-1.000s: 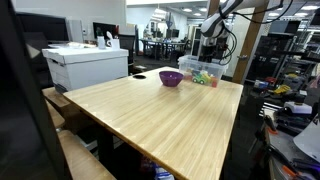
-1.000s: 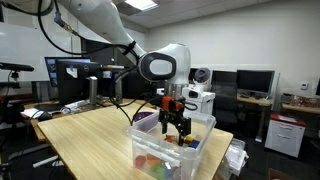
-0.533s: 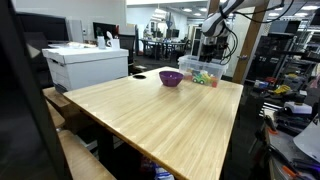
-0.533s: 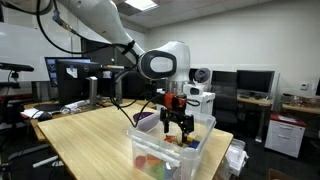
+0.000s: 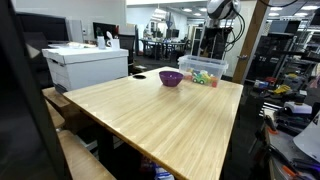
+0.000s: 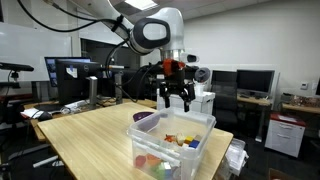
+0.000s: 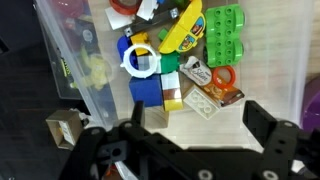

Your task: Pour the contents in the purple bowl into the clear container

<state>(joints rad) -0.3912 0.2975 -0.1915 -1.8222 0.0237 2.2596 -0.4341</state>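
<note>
Above the clear container [image 6: 204, 129], a wide-spread, empty claw [image 6: 176, 103]. Inside it, the colourful contents [image 7: 185, 40]. At its nine o'clock, just beside, the purple bowl [image 5: 171, 78] on the surface [image 5: 160, 120].

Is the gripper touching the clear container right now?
Apart. In an exterior view the open gripper hangs above the clear container, with background showing between them.

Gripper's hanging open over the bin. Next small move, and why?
Probably shift sideways toward the purple bowl and lower to its rim: the gripper hangs open and empty above the clear container, and the bowl sits upright on the table beside it, ungripped.
</note>
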